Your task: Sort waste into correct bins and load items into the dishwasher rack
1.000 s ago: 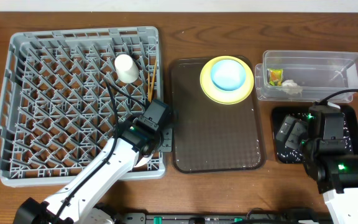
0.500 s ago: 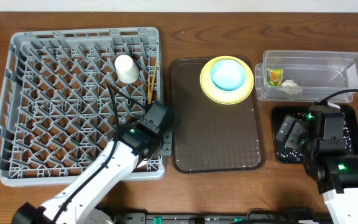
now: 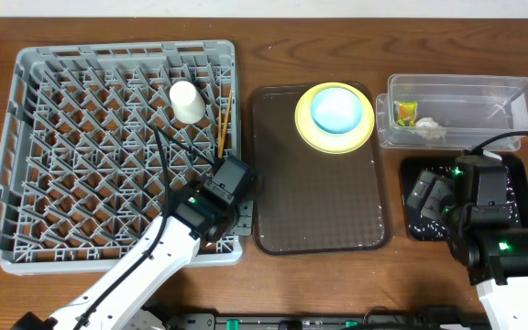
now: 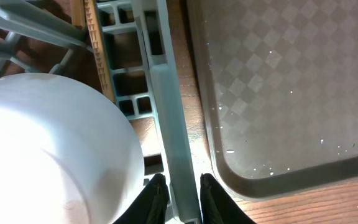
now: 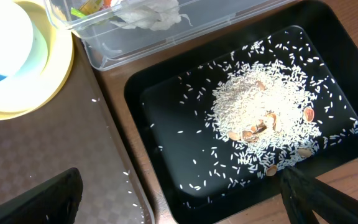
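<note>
My left end effector [image 4: 179, 194] has its fingers a little apart, one on each side of the rack's [image 4: 165, 93] right wall near its front corner, and holds nothing. Just left of it, the bowl [image 4: 42, 149] lies inside the rack. Farther back in the rack are the cup [image 3: 187, 100] and, beside it, the chopsticks [image 3: 224, 119]. Right of the wall, the brown tray [image 4: 278, 93] rests on the desk [image 3: 319, 27], with the plate [image 3: 305, 131] at its far end and the dish [image 3: 336, 108] on the plate.

My right end effector [image 5: 179, 186] is spread wide and empty above the black tray [image 5: 166, 124], where the rice [image 5: 260, 106] lies heaped. Just behind that tray, the tub [image 3: 511, 96] holds the napkin [image 3: 429, 128] and the wrapper [image 3: 404, 113].
</note>
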{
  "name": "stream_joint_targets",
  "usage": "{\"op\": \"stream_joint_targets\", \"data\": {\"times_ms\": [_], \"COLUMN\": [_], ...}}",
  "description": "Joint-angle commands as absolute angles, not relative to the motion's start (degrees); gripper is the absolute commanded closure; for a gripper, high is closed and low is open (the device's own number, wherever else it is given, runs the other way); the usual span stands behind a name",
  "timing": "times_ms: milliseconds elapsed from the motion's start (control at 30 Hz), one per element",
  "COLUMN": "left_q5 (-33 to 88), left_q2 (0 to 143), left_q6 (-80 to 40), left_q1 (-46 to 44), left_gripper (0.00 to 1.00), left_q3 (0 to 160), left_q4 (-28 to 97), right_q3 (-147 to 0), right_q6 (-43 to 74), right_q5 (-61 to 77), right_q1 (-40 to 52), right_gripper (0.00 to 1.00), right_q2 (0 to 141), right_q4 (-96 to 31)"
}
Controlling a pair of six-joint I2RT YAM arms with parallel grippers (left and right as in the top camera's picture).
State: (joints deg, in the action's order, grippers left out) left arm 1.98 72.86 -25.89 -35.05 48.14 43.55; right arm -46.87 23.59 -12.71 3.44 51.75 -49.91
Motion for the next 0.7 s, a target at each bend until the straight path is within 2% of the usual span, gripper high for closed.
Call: {"op": "stream_joint_targets", "data": {"times_ms": [0,300,500,667], "left_q5": [0.62,-1.19,-4.25,-3.16], "left_q2": [72.14,67.51,60.40,62.50], "left_q6": [-26.46,-26.41,-26.39,-24.64], "left_q1": [-35.22,-35.22,-35.22,-35.22], "left_gripper": [0.77,0.66,0.67,0.67], "left_q3": [48.07,48.40,52.71,63.29], "left_q4": [44.07,45.41,46.17,52.71], "right_q3": [-47.13,-47.13,-47.13,-47.13], "right_q6": [23.07,23.07,23.07,23.07], "right_q5": [-13.47,-13.47,-13.47,-13.47], "right_q1": [3.18,3.18,3.18,3.18], "right_gripper": [0.01,0.01,0.01,0.01], "right_q2": [51.75,51.77,51.75,51.75], "right_q4": [-49.95,-49.95,-49.95,-49.95]}}
